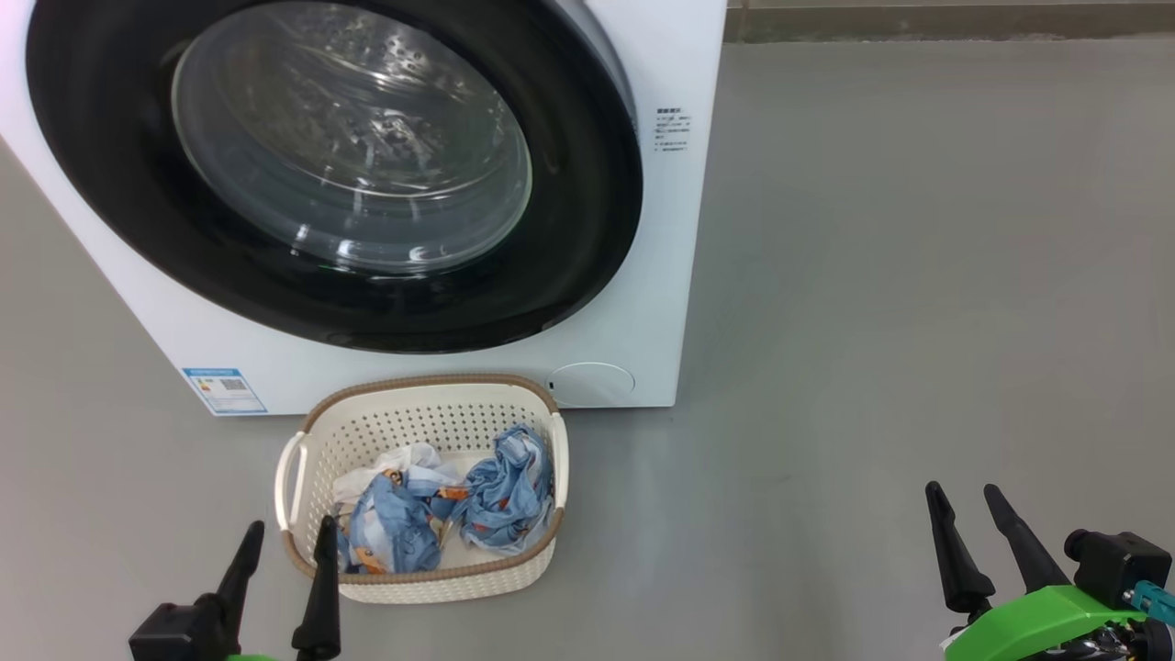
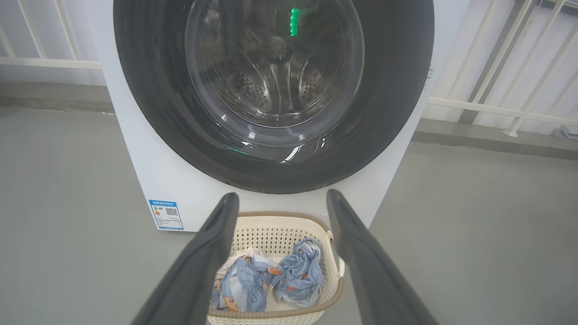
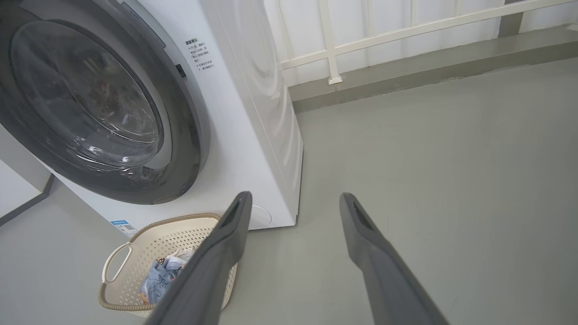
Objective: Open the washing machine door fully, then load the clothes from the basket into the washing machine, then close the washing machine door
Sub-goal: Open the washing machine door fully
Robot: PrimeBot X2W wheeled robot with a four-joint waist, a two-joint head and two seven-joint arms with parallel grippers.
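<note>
The door (image 1: 587, 229) had a glossy black ring around clear, shiny glass; the washer (image 1: 661, 275) was smooth white, the basket (image 1: 431, 422) perforated cream plastic with a woven-look rim, the clothes (image 1: 496, 496) crumpled soft cloth, the floor (image 1: 918, 275) matt grey

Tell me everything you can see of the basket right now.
The basket is a small cream plastic rectangle with perforated walls, a brown woven-look rim and white side handles. It stands upright on the grey floor just before the washing machine, below its shut door, holding crumpled blue printed and white clothes. Nothing grips it.
</note>
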